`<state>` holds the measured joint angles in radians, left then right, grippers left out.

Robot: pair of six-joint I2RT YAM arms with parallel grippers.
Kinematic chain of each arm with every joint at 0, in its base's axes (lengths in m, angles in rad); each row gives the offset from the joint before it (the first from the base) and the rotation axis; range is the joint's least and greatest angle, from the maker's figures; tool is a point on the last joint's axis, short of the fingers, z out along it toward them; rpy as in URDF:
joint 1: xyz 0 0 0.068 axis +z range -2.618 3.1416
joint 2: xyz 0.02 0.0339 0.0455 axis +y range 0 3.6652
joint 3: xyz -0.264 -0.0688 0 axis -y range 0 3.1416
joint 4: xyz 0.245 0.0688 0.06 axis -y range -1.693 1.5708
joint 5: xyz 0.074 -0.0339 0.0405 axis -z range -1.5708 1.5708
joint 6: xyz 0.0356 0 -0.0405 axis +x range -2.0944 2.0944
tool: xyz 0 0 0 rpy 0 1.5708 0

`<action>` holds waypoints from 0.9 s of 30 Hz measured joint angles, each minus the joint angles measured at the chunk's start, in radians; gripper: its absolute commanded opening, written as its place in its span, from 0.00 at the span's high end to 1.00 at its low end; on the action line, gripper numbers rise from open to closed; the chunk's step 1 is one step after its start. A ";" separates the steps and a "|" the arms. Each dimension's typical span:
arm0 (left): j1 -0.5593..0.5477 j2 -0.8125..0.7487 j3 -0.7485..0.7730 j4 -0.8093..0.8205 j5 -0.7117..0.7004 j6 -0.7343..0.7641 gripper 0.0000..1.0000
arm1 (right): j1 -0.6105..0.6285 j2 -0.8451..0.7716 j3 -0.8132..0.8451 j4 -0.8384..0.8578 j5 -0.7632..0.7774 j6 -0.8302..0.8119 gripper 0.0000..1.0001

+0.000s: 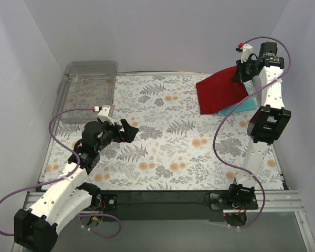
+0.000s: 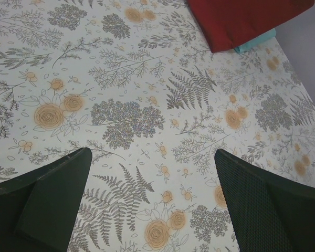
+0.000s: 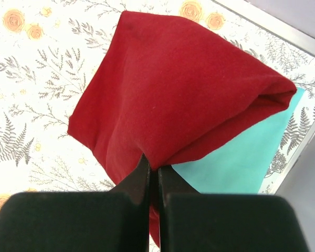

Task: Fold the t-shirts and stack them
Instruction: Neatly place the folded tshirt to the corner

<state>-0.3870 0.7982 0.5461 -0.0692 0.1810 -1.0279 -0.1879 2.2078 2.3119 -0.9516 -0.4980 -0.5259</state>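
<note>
The folded dark red t-shirt [image 1: 219, 94] lies at the far right of the floral mat [image 1: 168, 142], over the folded teal t-shirt [image 1: 240, 107], whose edge shows beneath it. My right gripper [image 1: 237, 76] is shut on the red shirt's far right part and lifts that part above the teal shirt [image 3: 236, 165]. My left gripper [image 1: 131, 130] hangs open and empty over the mat's left-centre. In the left wrist view its fingers [image 2: 257, 202] stand wide apart, and the red shirt [image 2: 241, 21] shows far off.
A clear plastic tray [image 1: 86, 89] stands at the far left corner. White walls close in the left, back and right. The right arm's purple cable [image 1: 220, 142] loops over the mat's right side.
</note>
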 measured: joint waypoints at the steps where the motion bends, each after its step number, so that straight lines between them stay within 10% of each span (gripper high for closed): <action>1: 0.000 0.001 0.000 0.002 0.000 0.000 0.03 | -0.001 0.000 0.006 0.000 -0.002 0.002 0.99; 27: 0.000 0.024 -0.008 0.006 0.006 0.003 0.03 | -0.010 -0.077 0.005 0.000 -0.103 0.033 0.99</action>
<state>-0.3870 0.8227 0.5377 -0.0631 0.1875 -1.0248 -0.1982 2.1311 2.3169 -0.9520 -0.6014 -0.4927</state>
